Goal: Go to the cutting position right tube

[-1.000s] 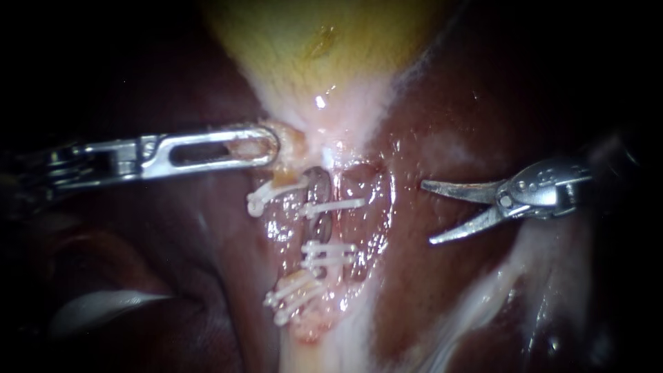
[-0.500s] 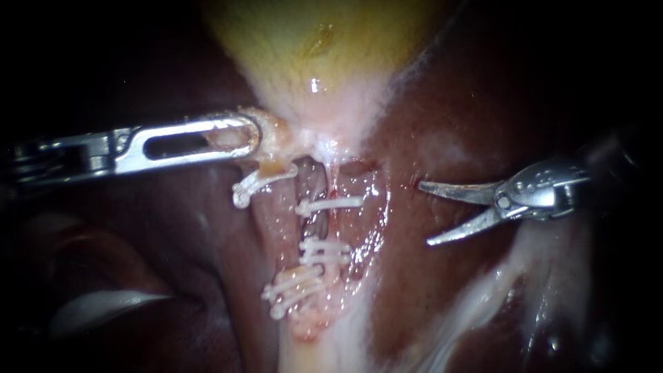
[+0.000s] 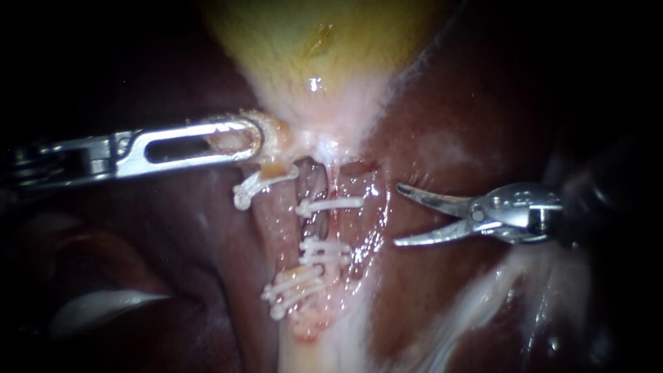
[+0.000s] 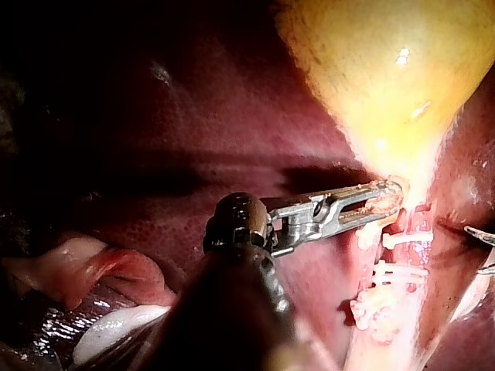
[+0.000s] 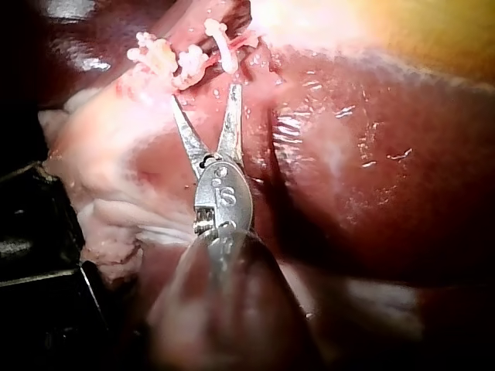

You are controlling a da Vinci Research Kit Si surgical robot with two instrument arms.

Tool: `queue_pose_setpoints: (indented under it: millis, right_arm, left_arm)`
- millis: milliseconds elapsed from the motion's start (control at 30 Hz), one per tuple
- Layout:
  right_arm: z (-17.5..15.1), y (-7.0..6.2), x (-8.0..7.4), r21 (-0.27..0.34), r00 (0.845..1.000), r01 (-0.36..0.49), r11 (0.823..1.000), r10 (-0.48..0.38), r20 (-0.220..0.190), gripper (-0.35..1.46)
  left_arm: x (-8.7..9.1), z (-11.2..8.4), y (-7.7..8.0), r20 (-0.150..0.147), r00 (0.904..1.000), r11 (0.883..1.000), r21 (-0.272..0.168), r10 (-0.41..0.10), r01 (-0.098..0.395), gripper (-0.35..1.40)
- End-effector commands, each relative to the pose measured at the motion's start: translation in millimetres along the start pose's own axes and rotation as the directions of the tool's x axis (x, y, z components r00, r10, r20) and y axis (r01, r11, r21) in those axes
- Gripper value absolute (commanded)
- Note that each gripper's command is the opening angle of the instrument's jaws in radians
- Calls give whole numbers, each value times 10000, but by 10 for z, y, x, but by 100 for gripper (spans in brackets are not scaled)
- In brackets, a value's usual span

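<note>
Endoscope view: your right instrument (image 3: 398,214) has blades standing apart with nothing between them. It hangs just beside right tube (image 3: 336,225), not touching it. Your left instrument (image 3: 238,140) has jaws closed on neck of gallbladder (image 3: 318,69), holding it to side. Right tube carries 1 upper clip (image 3: 330,204) and 2 lower clips (image 3: 324,250). Tube looks soft, thin, wet, probably slippery and easy to tear. Take it on bare stretch between clips, blades square across. Do not knock clips.

The right tube (image 3: 322,224), dark and glistening, runs straight down from the gallbladder (image 3: 311,48), crossed by three white clips (image 3: 330,204).
</note>
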Motion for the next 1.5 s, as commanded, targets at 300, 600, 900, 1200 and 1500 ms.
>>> queue_pose_setpoints:
  millis: [300, 600, 900, 1200, 1500]
  right_arm:
    - [9, 2, 5, 919, 9666, -2519, 9634, 2459, 717, 144]
    - [16, -1, 0, 1370, 9167, -3859, 9123, 3625, 1680, 144]
    - [35, 11, 3, 1459, 8926, -4356, 8882, 4054, 1971, 144]
    - [47, 24, -2, 1404, 8831, -4566, 8785, 4286, 1908, 144]
    - [67, 33, -4, 1454, 8790, -4656, 8730, 4370, 1908, 144]
  left_arm:
    - [2, 2, -1, 33, 10000, 10000, -43, 3, -3, -35]
    - [3, 3, -1, 38, 10000, 10000, -46, 5, -5, -35]
    - [3, 3, -1, 38, 10000, 10000, -47, 5, -5, -35]
    - [3, 3, -1, 20, 10000, 10000, -25, 6, -5, -35]
    - [3, 3, -1, 23, 10000, 10000, -26, 8, -8, -35]
